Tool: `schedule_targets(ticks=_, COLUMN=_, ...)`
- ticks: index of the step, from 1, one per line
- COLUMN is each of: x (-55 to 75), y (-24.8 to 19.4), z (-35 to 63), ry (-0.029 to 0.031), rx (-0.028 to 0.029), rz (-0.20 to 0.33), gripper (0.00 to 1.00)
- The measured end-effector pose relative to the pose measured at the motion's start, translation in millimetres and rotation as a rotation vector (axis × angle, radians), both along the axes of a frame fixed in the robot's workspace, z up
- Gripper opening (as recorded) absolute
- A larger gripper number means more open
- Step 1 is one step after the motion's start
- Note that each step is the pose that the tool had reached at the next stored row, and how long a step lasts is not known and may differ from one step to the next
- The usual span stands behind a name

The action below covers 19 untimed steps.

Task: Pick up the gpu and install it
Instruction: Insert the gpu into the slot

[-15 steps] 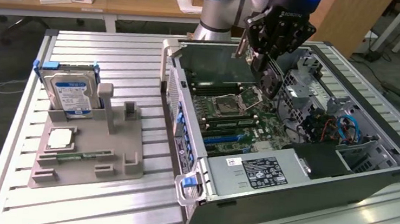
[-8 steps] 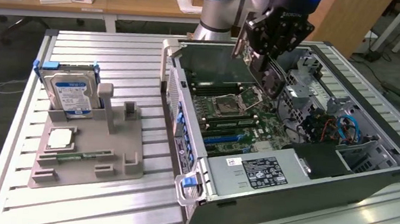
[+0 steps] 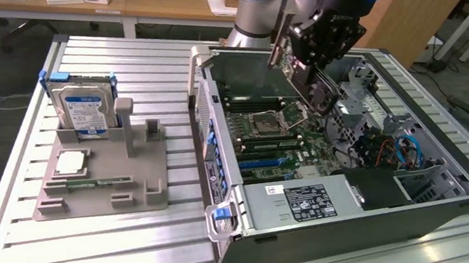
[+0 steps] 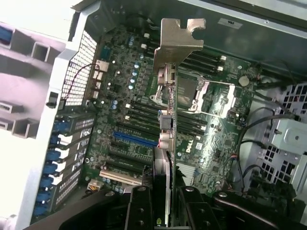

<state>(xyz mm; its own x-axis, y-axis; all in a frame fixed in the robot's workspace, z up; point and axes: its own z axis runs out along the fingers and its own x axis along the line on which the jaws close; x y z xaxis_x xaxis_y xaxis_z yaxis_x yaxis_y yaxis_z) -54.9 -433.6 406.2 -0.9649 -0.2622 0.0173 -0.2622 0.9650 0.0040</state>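
The end effector (image 3: pixel 313 65) is clamped on the gpu (image 4: pixel 178 43), which hangs on edge above the motherboard (image 3: pixel 280 145), likely so its connector edge faces a slot.

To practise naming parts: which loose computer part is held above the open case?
The gpu, the thin card in the gripper; the hard drive and processor sit in the grey holder.

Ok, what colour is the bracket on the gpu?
Silvery metal; the bracket of the gpu shows best in the wrist view.
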Motion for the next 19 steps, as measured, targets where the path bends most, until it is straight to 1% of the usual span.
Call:
schedule_targets(ticks=10, x=-0.6, y=-0.6, z=-0.1, ry=0.0000, rx=0.0001, rz=0.126, gripper=0.27)
schedule_targets(ticks=14, x=-0.7, y=-0.7, z=0.0, ry=0.0001, rx=-0.0001, rz=0.161, gripper=0.27)
schedule_targets(ticks=19, x=-0.6, y=-0.7, z=-0.2, ry=0.0000, rx=0.0000, rz=0.234, gripper=0.27)
